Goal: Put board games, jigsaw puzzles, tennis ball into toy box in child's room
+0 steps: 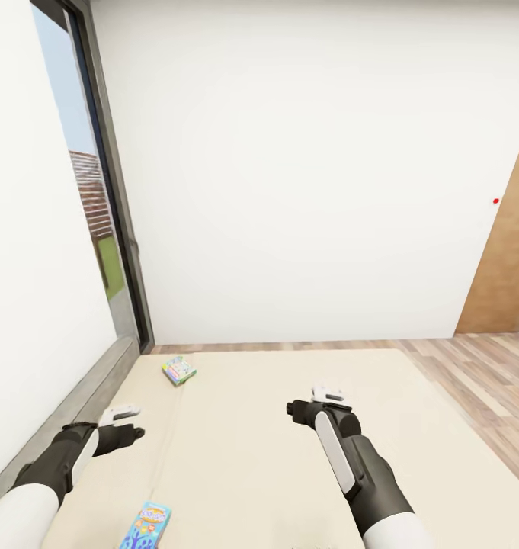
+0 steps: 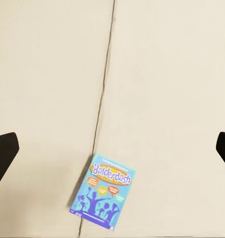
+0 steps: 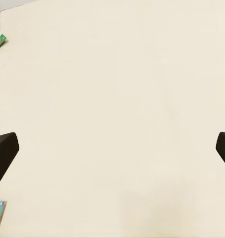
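Wooden door (image 1: 507,267), tall window (image 1: 91,198)

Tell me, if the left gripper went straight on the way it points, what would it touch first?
Most likely the bare bed. The left gripper is open and points down at the beige cover. The blue board game lies off that line, nearer the wrist picture's lower edge, so it would probably be missed.

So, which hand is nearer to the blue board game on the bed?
Left. The left hand hangs over the bed, open, with the blue board game lying just nearside of it. The right hand, also open, is farther away, across the mattress.
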{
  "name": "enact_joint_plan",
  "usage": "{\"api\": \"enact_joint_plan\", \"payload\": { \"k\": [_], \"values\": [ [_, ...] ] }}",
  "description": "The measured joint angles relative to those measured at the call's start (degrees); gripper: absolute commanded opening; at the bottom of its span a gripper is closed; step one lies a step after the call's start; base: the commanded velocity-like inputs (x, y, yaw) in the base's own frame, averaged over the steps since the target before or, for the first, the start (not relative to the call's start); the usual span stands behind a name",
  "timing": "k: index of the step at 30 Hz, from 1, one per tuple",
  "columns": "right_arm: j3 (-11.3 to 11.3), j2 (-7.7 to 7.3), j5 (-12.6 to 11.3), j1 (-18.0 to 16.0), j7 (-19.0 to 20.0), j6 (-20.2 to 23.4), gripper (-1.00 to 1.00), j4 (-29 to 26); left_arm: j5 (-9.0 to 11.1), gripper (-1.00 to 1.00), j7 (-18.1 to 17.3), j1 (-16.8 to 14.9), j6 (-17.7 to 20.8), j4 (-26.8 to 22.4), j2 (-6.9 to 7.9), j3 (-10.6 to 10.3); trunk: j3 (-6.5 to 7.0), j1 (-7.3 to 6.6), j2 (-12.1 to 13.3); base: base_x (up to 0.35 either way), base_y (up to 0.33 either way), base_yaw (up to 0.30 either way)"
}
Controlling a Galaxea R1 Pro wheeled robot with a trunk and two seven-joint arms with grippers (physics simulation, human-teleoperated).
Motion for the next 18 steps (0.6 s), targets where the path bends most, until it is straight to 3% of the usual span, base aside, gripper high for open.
{"api": "enact_joint_plan", "payload": {
  "k": [1,9,18],
  "values": [
    [-0.10,0.00,-0.26,-0.08,0.00,0.07,1.00,-0.20,-0.02,1.00,0.03,0.00,-0.11,0.10,-0.37,-1.27,-0.09,0.00,0.00,0.000,0.000,-0.095],
    [-0.10,0.00,-3.79,-0.26,-0.07,0.51,1.00,-1.32,-0.04,1.00,0.09,-0.09,-0.10,0.07,-2.65,-2.52,-0.83,0.00,0.00,0.000,0.000,-0.104],
    [-0.16,0.00,-4.43,-0.45,0.02,4.97,1.00,-2.66,-0.03,1.00,-0.02,-0.18,-0.10,-0.14,-2.44,-2.71,-1.67,0.00,0.00,0.000,0.000,-0.108]
  ]
}}
